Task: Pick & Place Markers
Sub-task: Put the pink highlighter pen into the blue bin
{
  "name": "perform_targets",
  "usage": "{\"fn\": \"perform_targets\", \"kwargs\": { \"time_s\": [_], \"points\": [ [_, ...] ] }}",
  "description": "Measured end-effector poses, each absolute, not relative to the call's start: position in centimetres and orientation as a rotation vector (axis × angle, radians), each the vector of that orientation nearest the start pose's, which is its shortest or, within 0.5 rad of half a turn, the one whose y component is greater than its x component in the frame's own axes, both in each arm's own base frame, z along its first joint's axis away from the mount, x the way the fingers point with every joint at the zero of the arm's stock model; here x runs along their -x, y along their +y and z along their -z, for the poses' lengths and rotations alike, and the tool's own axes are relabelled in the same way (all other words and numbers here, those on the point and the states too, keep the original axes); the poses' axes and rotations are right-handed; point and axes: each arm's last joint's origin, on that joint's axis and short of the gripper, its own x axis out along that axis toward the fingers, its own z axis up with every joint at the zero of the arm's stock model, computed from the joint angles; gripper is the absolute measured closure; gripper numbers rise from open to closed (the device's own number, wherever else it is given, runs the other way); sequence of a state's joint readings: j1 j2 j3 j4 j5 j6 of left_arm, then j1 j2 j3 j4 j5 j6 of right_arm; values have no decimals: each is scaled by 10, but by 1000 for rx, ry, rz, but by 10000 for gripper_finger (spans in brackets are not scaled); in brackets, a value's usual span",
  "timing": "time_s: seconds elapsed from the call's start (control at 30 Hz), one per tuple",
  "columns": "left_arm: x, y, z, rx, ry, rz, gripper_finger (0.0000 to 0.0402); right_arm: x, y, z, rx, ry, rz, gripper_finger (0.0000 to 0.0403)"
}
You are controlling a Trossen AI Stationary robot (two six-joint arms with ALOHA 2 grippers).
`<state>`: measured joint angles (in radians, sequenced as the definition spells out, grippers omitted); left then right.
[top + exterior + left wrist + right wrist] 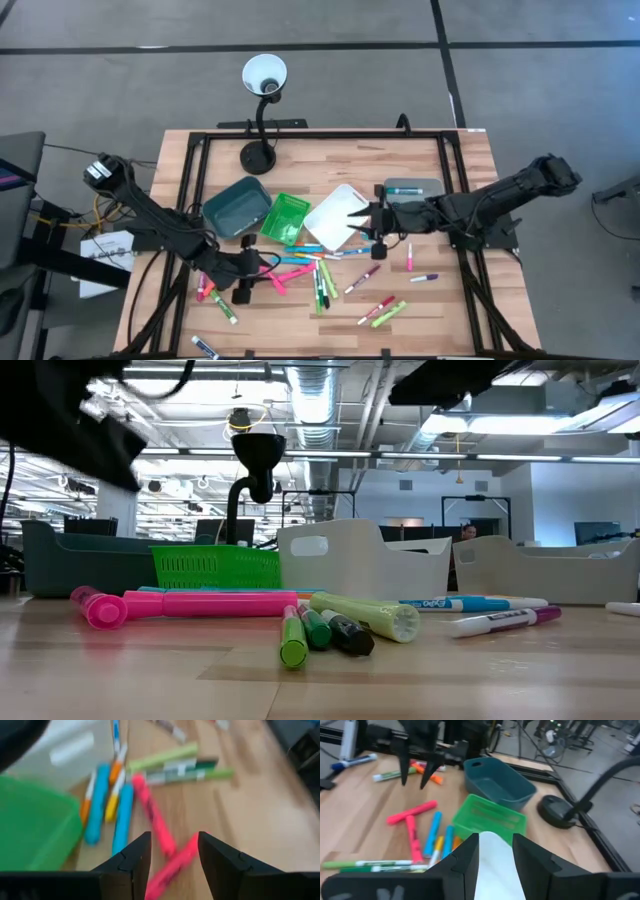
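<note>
The markers (318, 272) lie loose across the front half of the pale wooden slatted table (440, 320): short, smooth plastic cylinders with caps, in pink, green, blue, orange and purple, most bunched near the middle, a few scattered toward the right and front edges. Two pink markers (162, 847) form a crossed pair on the wood, beside two blue ones (110, 810) lying parallel. Behind the cluster stand three small bins: a dark teal bin (236, 207) with smooth walls, a bright green bin (283, 217) with a slotted wall, and a white bin (335, 215) with a handle cut-out. A further white bin (412, 187) sits at the right and holds a blue marker. The left gripper (240, 282) reaches in low from the left edge, its arm stretched over the table, its dark fingers parted and empty above the pink pair. The right gripper (362, 220) extends from the right side over the white bin's rim, fingers apart, holding nothing. A black gooseneck lamp (262, 75) stands at the back.
</note>
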<state>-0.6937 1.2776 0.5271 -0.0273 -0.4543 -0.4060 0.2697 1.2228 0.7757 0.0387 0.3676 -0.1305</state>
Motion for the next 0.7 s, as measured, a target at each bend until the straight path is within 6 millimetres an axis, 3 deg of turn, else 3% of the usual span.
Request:
{"fn": "perform_targets", "kwargs": {
  "time_s": [0.1,0.37,0.7],
  "points": [
    [-179,-133,-149,-44,735,83,243,-259,52,-262,251,399,103,294],
    [-181,-136,-127,-56,774,100,243,-262,34,-263,236,400,167,295],
    [-185,-139,-100,-113,857,69,253,-262,33,-263,232,401,164,295]
  ]
}}
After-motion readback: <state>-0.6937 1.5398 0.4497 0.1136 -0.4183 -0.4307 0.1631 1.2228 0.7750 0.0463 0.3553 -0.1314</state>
